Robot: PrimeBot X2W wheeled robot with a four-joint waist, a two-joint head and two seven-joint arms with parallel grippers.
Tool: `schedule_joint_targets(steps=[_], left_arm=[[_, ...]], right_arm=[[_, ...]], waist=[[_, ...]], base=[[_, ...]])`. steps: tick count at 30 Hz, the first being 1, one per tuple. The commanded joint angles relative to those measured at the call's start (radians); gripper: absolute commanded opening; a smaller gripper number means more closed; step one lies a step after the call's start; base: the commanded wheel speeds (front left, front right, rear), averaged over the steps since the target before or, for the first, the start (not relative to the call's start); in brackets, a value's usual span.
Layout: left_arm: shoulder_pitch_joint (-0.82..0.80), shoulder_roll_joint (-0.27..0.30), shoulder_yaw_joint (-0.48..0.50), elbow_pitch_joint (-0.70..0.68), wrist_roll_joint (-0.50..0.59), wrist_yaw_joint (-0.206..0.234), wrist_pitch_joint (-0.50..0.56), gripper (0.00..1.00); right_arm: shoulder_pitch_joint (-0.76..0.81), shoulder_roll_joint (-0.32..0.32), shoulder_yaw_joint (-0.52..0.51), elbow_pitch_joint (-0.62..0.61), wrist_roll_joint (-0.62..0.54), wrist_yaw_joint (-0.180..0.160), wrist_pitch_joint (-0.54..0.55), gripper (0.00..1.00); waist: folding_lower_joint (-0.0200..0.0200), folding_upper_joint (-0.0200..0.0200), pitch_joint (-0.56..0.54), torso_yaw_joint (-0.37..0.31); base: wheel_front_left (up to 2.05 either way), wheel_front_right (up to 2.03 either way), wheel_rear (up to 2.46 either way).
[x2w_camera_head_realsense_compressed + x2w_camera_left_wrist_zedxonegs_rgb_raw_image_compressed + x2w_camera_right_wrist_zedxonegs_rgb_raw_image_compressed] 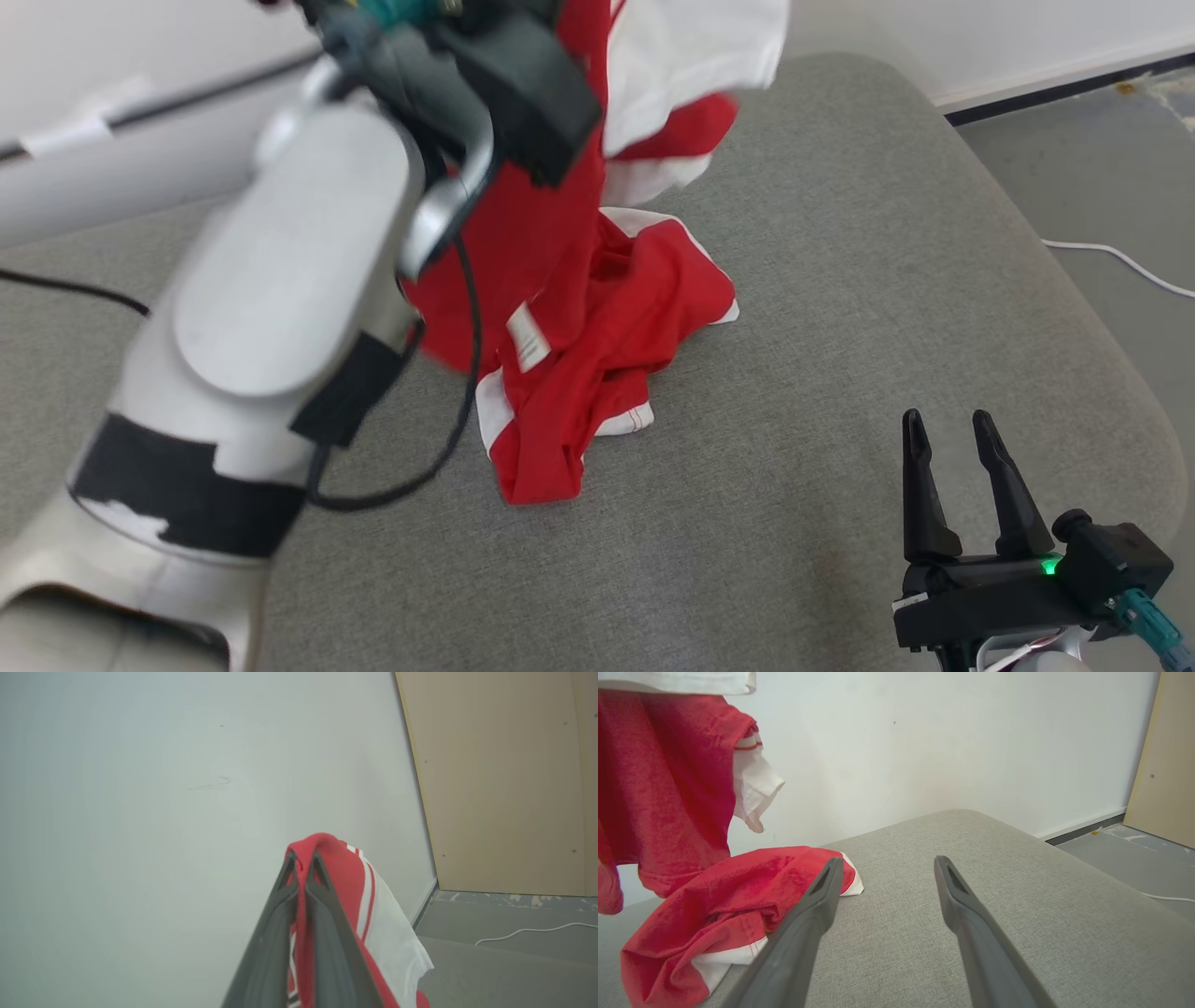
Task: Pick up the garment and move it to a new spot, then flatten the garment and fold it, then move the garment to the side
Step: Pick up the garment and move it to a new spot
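Head view | lower right: right gripper (pixel 946 420), fingers spread, empty | centre: red-and-white jersey garment (pixel 597 373) hanging, another heaped on grey fabric cushion (pixel 840 280) | top: left gripper (pixel 304 858), fingers pinching thin fold | risk: fold may slip, hem drags.

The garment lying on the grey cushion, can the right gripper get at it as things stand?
Probably yes. The right gripper is open, and bare cushion lies between it and the garment heaped to its left. The left gripper holds the other garment high, out of the way.
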Motion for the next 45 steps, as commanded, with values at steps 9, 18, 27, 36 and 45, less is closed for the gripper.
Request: schedule_joint_targets(steps=[9, 18, 27, 36, 45], left_arm=[[-0.167, 0.015, 0.012, 0.059, -0.057, 0.003, -0.047, 0.00], [-0.142, 0.051, 0.037, 0.085, -0.075, 0.012, -0.092, 0.00], [-0.015, 0.223, 0.127, 0.062, -0.095, 0.059, -0.117, 0.00], [0.132, 0.419, 0.259, -0.002, -0.143, 0.121, -0.121, 0.00], [0.263, 0.515, 0.370, -0.032, -0.201, 0.168, -0.152, 0.00]], right_arm=[[-0.002, 0.004, -0.022, 0.001, 0.002, -0.002, -0.001, 1.00], [-0.001, -0.014, -0.030, -0.039, -0.022, -0.002, 0.000, 1.00], [-0.020, -0.055, -0.018, -0.089, -0.032, -0.002, -0.001, 1.00], [-0.045, -0.104, 0.010, -0.148, -0.048, -0.002, -0.001, 1.00], [-0.046, -0.154, 0.022, -0.223, -0.061, -0.002, -0.001, 1.00]], waist=[[0.0001, -0.0001, 0.016, -0.007], [0.0001, -0.0001, 0.025, 0.114], [0.0001, -0.0001, 0.068, 0.303], [0.0001, -0.0001, 0.123, 0.415], [0.0001, -0.0001, 0.154, 0.459]], base=[[0.00, 0.00, 0.00], [0.00, 0.00, 0.00], [0.00, 0.00, 0.00], [0.00, 0.00, 0.00], [0.00, 0.00, 0.00]])
